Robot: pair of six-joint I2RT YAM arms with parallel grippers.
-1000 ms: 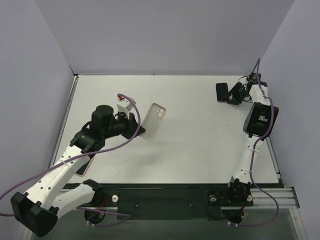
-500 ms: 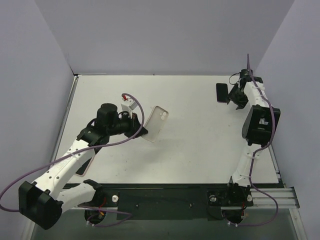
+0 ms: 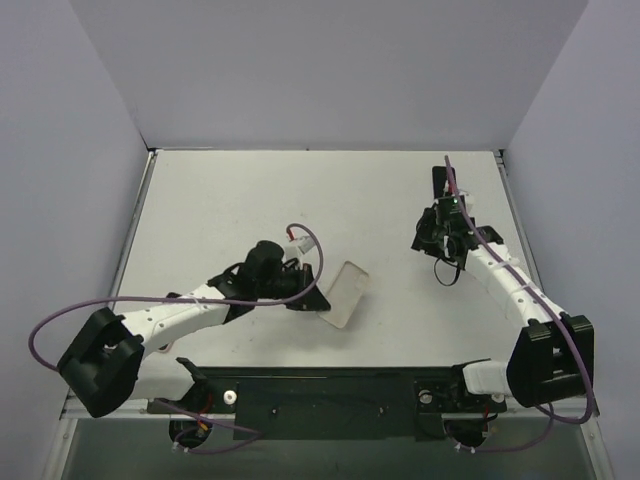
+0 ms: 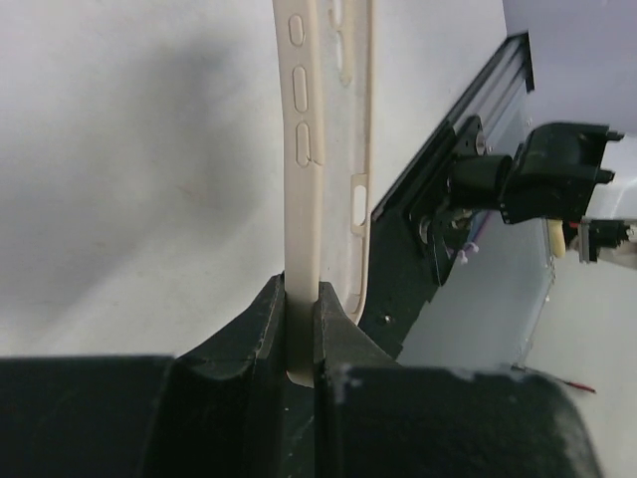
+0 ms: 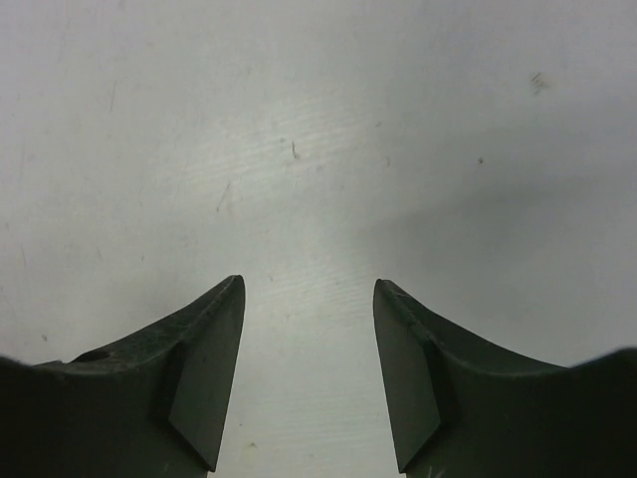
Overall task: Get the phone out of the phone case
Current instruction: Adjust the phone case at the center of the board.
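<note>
Your left gripper (image 4: pixel 302 311) pinches the cream plastic phone case (image 3: pixel 346 294) by its rim. Your right gripper (image 5: pixel 309 299) hangs half-open and empty near the black slab phone (image 3: pixel 439 180).

Phone (image 3: pixel 437 180) partly behind right arm (image 3: pixel 500 272)

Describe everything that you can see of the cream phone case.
The phone case is cream, thin, and looks like soft plastic. In the left wrist view its side wall bears three oval button bumps and a slot; it looks empty. It stands tilted on edge above the near middle of the table, one wall pinched in the shut left hand. Whether it touches the table, I cannot tell.
</note>
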